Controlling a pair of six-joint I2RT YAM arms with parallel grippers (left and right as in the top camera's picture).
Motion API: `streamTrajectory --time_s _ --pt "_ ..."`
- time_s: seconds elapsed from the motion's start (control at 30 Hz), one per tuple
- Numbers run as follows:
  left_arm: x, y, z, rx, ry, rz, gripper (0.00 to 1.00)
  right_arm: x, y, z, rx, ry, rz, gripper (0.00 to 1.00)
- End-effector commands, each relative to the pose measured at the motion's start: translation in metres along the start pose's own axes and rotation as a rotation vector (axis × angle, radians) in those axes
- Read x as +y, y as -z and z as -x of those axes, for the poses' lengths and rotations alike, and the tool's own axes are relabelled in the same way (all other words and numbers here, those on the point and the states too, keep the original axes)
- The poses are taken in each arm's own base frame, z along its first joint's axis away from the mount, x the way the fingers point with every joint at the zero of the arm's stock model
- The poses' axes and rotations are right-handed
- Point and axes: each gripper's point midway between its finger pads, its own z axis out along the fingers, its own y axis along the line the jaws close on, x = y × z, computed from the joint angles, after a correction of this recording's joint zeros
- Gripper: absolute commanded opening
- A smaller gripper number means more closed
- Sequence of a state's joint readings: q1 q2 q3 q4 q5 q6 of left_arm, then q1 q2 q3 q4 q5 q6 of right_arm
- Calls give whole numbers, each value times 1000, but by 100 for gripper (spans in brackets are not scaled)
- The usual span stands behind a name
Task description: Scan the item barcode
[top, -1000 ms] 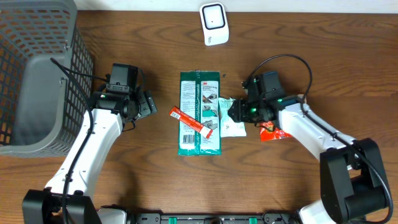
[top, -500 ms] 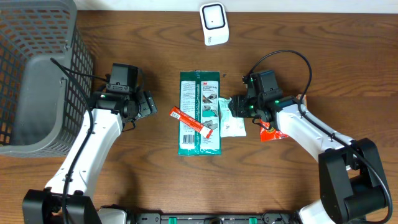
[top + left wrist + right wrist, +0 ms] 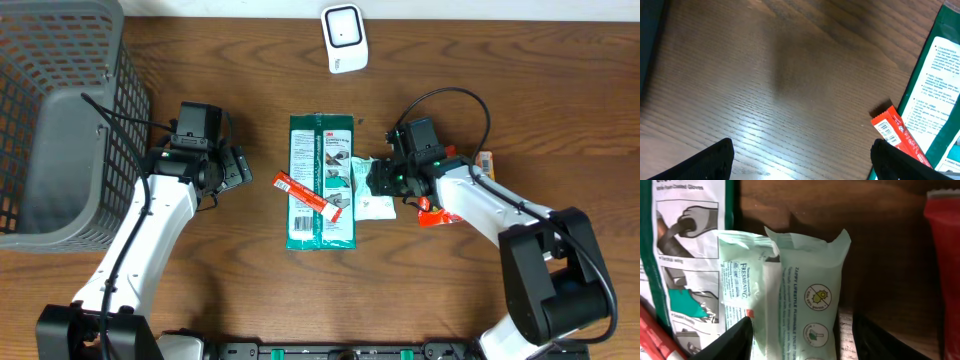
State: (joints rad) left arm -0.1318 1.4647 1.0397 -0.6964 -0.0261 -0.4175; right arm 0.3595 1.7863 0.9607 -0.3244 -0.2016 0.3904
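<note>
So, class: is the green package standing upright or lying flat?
Lying flat: the green package shows its whole printed face overhead, red stick across it.

I've got a dark brown wood-grain desk [image 3: 230, 280] filling the overhead view, soft overhead glare streaking its surface, no walls visible.

From above, the light is bright and even, with only soft shadows. In the left wrist view the table [image 3: 755, 135] has a pale sheen and a blurry dark patch. The right wrist view is dim, though the green packet [image 3: 810, 295] looks sharp.
</note>
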Motion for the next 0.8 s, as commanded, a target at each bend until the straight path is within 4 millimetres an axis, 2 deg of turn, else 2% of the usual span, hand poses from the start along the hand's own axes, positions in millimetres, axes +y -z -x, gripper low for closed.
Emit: streamTrajectory --time_s 0.0,0.2,0.37,0.77 --pt "1 1 4 -9 -1 10 88 -3 -8 -8 27 -7 -19 59" --pt "1 1 4 -9 -1 10 88 -4 -10 -9 32 -6 -20 57" --pt "1 1 4 -9 -1 10 88 -1 -1 1 7 -16 14 57" --pt "1 1 4 -9 -1 10 88 8 0 1 13 -17 73 43"
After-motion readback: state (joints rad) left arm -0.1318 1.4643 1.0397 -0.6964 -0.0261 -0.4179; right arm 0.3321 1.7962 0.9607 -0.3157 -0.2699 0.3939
